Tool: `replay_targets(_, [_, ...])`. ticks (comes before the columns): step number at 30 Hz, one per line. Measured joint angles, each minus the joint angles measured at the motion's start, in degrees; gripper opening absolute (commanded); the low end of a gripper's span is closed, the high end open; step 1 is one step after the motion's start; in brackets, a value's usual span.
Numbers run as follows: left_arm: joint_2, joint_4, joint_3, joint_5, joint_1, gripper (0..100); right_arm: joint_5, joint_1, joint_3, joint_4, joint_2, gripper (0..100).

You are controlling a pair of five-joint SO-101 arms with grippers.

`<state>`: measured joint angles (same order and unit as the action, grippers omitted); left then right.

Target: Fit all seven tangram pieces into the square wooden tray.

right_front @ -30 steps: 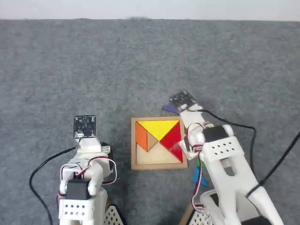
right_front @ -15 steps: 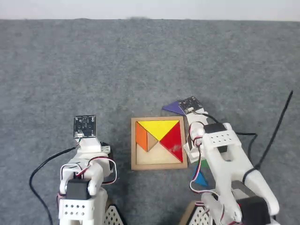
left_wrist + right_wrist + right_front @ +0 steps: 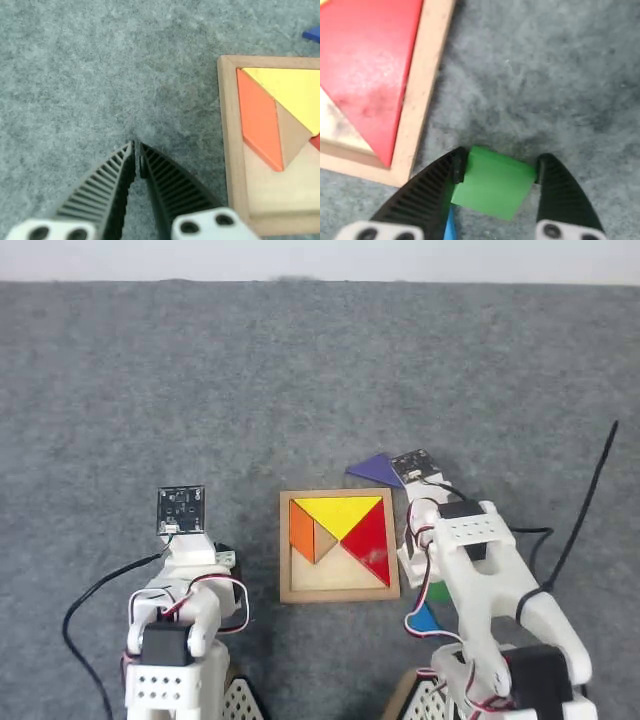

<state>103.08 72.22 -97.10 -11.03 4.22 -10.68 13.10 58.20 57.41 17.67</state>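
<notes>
The green square piece (image 3: 492, 182) lies on the grey mat (image 3: 545, 75) between the fingers of the right gripper (image 3: 501, 162). That gripper stands spread astride it, tips at two opposite sides; whether they already press cannot be told. A blue piece (image 3: 449, 225) peeks out beside one finger. The wooden tray (image 3: 427, 85) lies just beside this gripper, its red triangle (image 3: 365, 65) nearest. For a good pickup, the fingers should probably close on flat edges rather than corners, so the square does not twist, then lift it clear of the rim. The right arm bends steeply down alongside the tray. The left gripper (image 3: 136, 147), pressed together, hangs over the mat, the tray off to its side.
</notes>
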Motion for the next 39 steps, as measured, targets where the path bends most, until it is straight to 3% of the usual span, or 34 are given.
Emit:
replay_targets(15, [0.0,0.0,0.0,0.0,0.0,1,0.0,1.1,-8.0,2.9,3.4,7.0])
replay_targets(28, [0.0,0.0,0.0,0.0,0.0,1,-1.0,27.8,-14.5,4.0,4.0,7.0])
replay_targets(39, [0.0,0.0,0.0,0.0,0.0,1,-6.9,31.7,-25.1,3.6,-13.6,7.1])
